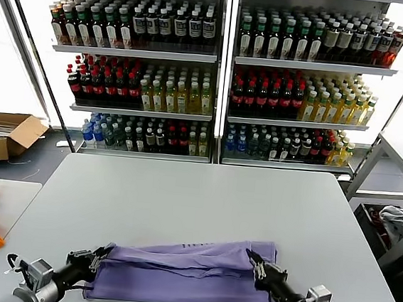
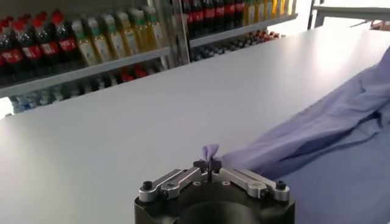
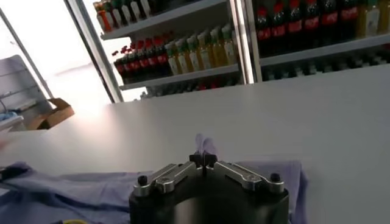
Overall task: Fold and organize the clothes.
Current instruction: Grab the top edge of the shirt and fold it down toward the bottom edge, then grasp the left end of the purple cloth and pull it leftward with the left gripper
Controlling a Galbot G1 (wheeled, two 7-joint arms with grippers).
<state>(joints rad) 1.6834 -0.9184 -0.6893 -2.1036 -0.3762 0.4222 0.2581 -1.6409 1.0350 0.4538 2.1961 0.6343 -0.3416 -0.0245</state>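
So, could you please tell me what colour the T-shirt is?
The T-shirt is light purple, clearest in the head view.

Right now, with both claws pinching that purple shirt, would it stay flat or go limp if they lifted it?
Probably limp: the T-shirt already lies creased on the table. It likely sags between the left gripper and right gripper, since only pinched tufts are held. It looks thin, so probably light.

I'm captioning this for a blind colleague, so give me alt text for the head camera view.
A lavender T-shirt lies half folded near the front edge of a white table, with the left gripper and right gripper each shut on one end of it. Behind the table stand shelves of bottles.
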